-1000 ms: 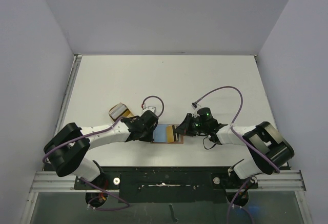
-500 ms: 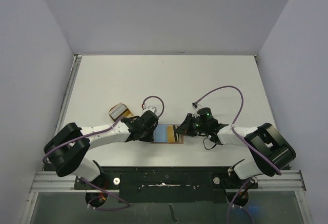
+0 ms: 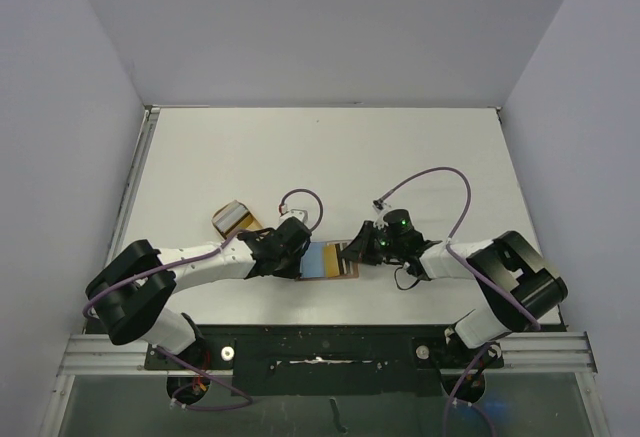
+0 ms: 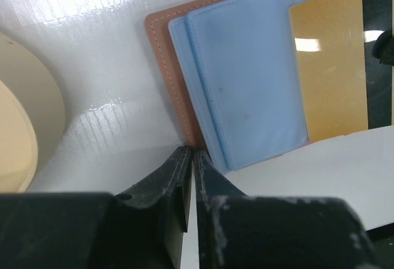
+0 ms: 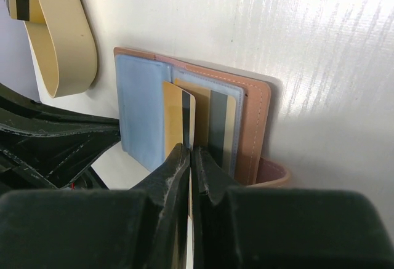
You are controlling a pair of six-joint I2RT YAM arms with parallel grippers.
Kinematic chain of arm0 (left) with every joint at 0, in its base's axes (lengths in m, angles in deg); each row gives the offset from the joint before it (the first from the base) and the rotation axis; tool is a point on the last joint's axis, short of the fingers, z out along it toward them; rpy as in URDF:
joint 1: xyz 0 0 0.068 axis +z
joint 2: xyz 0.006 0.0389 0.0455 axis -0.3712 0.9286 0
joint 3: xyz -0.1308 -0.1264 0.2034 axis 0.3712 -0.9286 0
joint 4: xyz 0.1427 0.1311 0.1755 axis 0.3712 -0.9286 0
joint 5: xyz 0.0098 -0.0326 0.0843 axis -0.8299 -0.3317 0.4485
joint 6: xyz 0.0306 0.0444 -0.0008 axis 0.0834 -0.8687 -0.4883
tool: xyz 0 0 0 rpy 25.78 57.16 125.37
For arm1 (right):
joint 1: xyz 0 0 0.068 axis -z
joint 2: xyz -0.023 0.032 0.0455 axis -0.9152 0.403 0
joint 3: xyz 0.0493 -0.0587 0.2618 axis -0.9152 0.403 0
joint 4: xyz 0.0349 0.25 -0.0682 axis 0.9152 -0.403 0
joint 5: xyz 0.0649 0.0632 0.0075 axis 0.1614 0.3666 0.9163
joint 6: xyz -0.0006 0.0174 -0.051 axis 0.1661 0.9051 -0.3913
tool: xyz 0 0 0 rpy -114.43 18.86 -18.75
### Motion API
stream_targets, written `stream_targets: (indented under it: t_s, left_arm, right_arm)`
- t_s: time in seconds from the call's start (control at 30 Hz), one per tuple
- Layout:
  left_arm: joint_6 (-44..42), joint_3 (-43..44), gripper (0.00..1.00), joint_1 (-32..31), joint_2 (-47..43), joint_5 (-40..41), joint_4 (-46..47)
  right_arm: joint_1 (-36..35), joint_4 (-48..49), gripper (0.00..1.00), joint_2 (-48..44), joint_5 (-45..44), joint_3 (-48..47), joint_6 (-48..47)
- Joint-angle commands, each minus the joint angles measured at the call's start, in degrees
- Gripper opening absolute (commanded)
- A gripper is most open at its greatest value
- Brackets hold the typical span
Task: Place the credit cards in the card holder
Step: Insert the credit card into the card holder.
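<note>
The reddish-brown card holder (image 3: 330, 275) lies open near the table's front edge, showing light blue inner pockets (image 4: 246, 78). My left gripper (image 3: 297, 263) is shut on the holder's left edge (image 4: 165, 66), with its tips (image 4: 191, 151) pinching the leather rim. My right gripper (image 3: 352, 253) is shut on a gold card with a dark stripe (image 5: 178, 118). It holds the card at a low slant over the holder (image 5: 253, 115), its far end at the blue pocket; the card also shows in the left wrist view (image 4: 329, 66). A second gold striped card (image 5: 223, 127) sits in the right pocket. The holder's closing tab (image 5: 274, 173) curls at the right.
A larger pale tan case (image 3: 232, 218) with a rounded end lies behind and to the left of the holder; it also shows in the right wrist view (image 5: 64, 41) and the left wrist view (image 4: 24, 127). Purple cables loop over both arms. Grey walls enclose the table.
My right gripper has hardly moved with the gold card, which still lies over the holder. My left gripper has kept its pinch on the holder's edge.
</note>
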Motion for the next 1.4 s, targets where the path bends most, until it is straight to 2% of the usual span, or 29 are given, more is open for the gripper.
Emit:
stream_targets:
  t_s: [0.0,0.8,1.37]
  left_arm:
    - [-0.25,1.00,0.06,-0.57,0.65,0.13,1.89]
    - [-0.41,0.82,0.06,-0.67,-0.33,0.61,2.84]
    - [-0.61,1.76,0.06,-0.44,-1.09,-0.80,5.61]
  right_arm:
    - [0.24,3.30,0.00,0.72,-0.87,-0.54,-0.50]
    - [-0.88,8.10,0.00,6.18,0.59,-2.29,1.06]
    - [-8.48,-3.07,0.17,5.81,-8.12,-7.66,1.98]
